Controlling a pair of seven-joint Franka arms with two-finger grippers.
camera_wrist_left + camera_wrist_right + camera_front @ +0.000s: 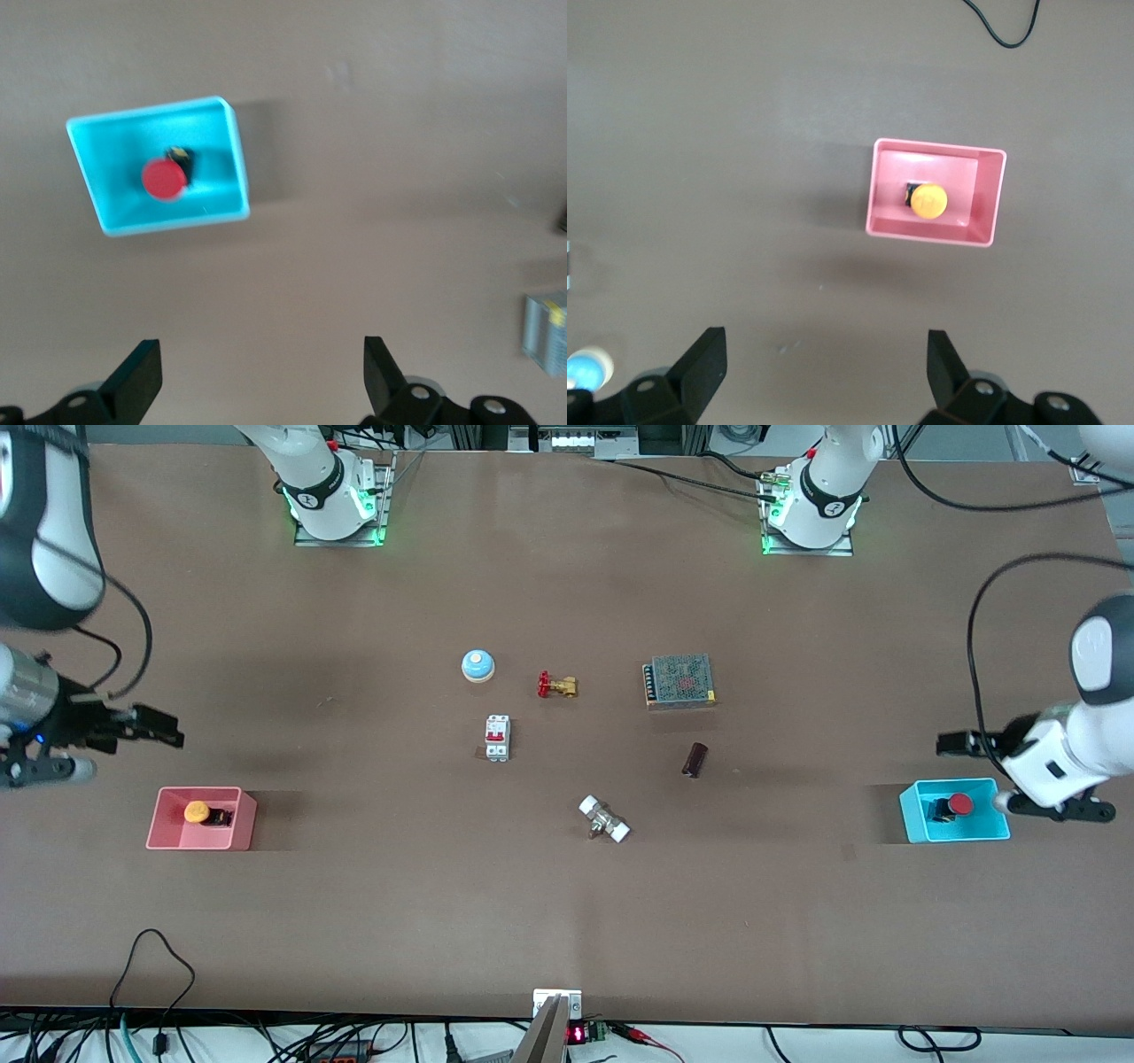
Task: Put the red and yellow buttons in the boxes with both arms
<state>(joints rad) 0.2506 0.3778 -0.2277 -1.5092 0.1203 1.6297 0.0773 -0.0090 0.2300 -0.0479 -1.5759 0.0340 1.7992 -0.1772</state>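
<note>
The task looked finished: the yellow button [197, 812] lay in the pink box [161, 821] and the red button [959, 805] in the cyan box [914, 817]. The right gripper [824, 367] and the left gripper [263, 372] hung released above bare table near their boxes. Next move seemed only retreat; the bell [477, 665] and valve [556, 685] at the middle blocked nothing

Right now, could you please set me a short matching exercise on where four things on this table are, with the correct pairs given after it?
Things:
1. red button
2. yellow button
3. blue-domed bell
4. left hand

Places or states:
A. on the bare table, beside the brass valve
B. in the pink box
C. open, holding nothing
D. in the cyan box

Pairs: 1-D, 2-B, 3-A, 4-C
</note>
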